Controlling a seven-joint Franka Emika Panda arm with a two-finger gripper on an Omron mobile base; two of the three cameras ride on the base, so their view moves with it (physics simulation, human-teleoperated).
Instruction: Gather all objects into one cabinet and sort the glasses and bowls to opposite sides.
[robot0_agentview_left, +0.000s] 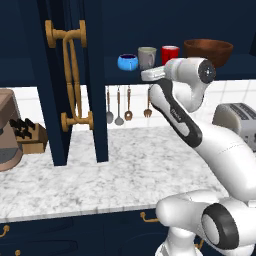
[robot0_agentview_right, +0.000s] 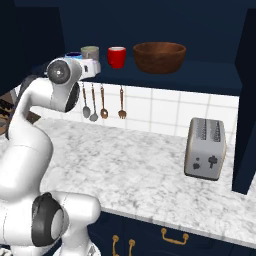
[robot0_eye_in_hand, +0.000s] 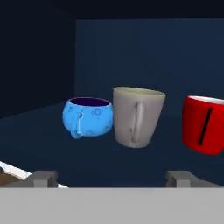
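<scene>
At the cabinet shelf's front edge, the claw hovers with tips spread wide and empty, facing the grey-beige cup. It looks rigid, light and smooth-walled; gripping across its tapered body above the handle seems safest. Just left sits the glossy blue cup, right the red cup, then the wooden bowl.
</scene>
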